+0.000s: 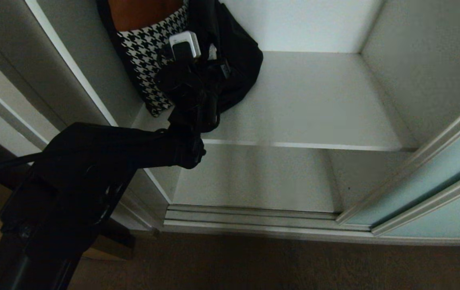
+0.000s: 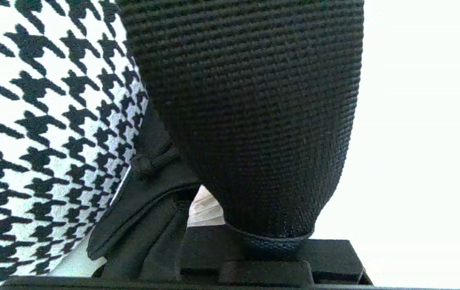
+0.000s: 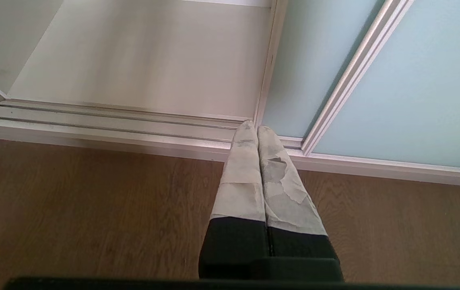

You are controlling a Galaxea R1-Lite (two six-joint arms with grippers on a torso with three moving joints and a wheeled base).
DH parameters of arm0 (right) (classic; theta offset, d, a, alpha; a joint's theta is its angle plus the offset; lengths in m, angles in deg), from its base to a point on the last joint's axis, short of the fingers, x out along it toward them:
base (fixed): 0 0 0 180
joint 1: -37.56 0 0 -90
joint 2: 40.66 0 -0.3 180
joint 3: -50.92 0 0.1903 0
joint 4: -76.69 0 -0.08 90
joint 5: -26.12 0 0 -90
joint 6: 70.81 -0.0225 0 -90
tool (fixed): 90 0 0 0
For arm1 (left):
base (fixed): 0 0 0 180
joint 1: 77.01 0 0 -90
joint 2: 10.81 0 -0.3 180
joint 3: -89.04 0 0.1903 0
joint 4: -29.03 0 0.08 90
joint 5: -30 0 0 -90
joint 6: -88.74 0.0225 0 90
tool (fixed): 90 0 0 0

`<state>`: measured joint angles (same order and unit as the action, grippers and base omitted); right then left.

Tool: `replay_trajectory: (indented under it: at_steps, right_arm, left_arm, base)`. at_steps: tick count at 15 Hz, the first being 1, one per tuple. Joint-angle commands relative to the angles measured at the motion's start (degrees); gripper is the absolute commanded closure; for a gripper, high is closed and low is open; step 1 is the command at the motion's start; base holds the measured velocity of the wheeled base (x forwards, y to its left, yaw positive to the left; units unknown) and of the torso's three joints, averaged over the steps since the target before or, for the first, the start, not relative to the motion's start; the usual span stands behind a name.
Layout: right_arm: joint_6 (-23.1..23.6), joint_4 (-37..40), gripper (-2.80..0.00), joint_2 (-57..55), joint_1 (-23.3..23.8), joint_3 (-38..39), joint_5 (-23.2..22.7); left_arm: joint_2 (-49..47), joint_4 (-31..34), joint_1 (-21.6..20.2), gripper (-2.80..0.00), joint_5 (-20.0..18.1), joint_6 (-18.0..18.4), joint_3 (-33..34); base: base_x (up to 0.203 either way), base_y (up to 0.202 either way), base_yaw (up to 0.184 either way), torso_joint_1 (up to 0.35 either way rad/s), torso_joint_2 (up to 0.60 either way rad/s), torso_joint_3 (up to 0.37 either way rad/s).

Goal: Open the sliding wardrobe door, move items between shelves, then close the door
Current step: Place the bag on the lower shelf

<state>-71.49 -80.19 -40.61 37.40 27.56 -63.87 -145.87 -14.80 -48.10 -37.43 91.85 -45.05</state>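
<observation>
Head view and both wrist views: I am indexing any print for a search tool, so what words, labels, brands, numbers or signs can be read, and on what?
None: no text can be read in any view.
Houndstooth bag: woven pattern only, no lettering.
Black bag: a small pale tag shows, too small to read.
White device on the left arm: no legible marking.
Sliding wardrobe door and shelves: plain.

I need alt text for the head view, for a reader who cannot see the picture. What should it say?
The robot's left pincer reaches into an open wardrobe and meets a black bag beside a black-and-white houndstooth bag at the left end of a white shelf. A lower shelf lies below, and the aqua glass sliding door stands pushed to the right.
</observation>
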Motion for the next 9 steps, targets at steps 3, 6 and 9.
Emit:
replay_trajectory:
  at_steps: [3,6,9]
  right_arm:
    - [0.0,0.0,0.0,0.0,0.0,0.0,0.0]
    - [0.1,0.0,0.0,0.0,0.0,0.0,0.0]
    - [0.0,0.0,0.0,0.0,0.0,0.0,0.0]
  left_arm:
    - [6.6,-0.1,2.5,0.0,1.8,0.0,0.4]
    - [13.1,4.3,4.7,0.0,3.3,0.1,3.3]
    - [16.8,10.4,5.1,0.0,4.2,0.3,7.0]
  base:
    - [0.0,0.0,0.0,0.0,0.0,0.0]
    - [0.0,0.0,0.0,0.0,0.0,0.0]
    - [0.0,0.0,0.0,0.0,0.0,0.0]
